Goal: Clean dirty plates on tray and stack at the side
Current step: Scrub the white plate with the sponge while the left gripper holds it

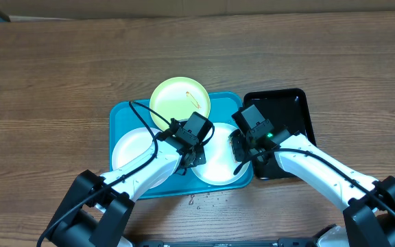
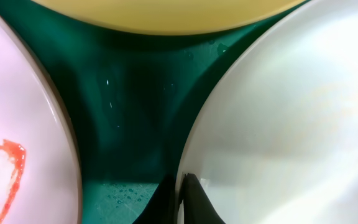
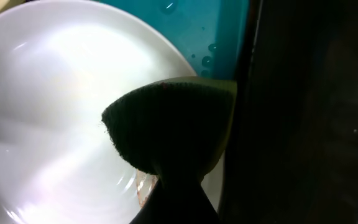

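Three plates lie on the turquoise tray (image 1: 118, 113): a yellow-green plate (image 1: 180, 101) at the back, a white plate (image 1: 134, 156) at the left with a red smear (image 2: 2, 177), and a white plate (image 1: 218, 165) at the right. My left gripper (image 1: 189, 159) (image 2: 182, 196) is shut on the right white plate's (image 2: 291, 124) left rim. My right gripper (image 1: 238, 152) (image 3: 176, 186) is shut on a dark green sponge (image 3: 166, 127), which rests on that plate's (image 3: 55, 112) right edge. A small orange smear (image 3: 143, 186) shows beside the sponge.
A glossy black tray (image 1: 286, 113) (image 3: 309, 112) stands right against the turquoise tray's right side. Water droplets (image 1: 204, 199) dot the wooden table (image 1: 46, 82) in front of the tray, and a few more (image 2: 126, 193) lie on the tray floor.
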`<state>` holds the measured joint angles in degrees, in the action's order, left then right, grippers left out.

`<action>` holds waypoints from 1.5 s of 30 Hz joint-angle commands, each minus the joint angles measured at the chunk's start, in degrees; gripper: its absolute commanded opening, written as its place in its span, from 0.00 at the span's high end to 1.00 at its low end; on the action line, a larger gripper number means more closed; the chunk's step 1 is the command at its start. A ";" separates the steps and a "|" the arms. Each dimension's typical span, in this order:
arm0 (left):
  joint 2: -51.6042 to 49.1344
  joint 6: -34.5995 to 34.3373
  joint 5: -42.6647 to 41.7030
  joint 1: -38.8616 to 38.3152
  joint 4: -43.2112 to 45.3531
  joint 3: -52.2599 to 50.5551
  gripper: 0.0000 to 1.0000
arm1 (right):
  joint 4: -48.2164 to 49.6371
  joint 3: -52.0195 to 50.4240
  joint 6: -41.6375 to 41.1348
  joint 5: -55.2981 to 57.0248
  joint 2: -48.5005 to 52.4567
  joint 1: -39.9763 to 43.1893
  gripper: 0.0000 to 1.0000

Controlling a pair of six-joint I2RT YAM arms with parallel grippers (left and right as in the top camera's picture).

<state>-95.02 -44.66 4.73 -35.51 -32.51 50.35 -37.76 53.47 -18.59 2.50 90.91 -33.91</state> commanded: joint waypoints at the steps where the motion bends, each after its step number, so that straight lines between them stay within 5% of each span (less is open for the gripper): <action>1: -0.57 -0.61 -1.36 -0.15 0.48 -0.39 0.96 | 1.42 1.25 -1.18 1.55 0.09 -0.26 0.96; 24: -0.57 -0.59 -1.60 -0.15 0.68 -0.39 0.96 | 5.09 1.25 -1.18 8.59 5.77 -4.26 0.96; 45: -0.57 -0.57 -1.60 -0.15 0.63 -0.39 0.96 | 5.38 -1.73 -8.26 -3.80 11.34 -4.22 0.96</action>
<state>-95.04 -44.69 5.43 -35.38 -32.32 50.33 -31.24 53.47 -25.47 6.07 99.24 -37.78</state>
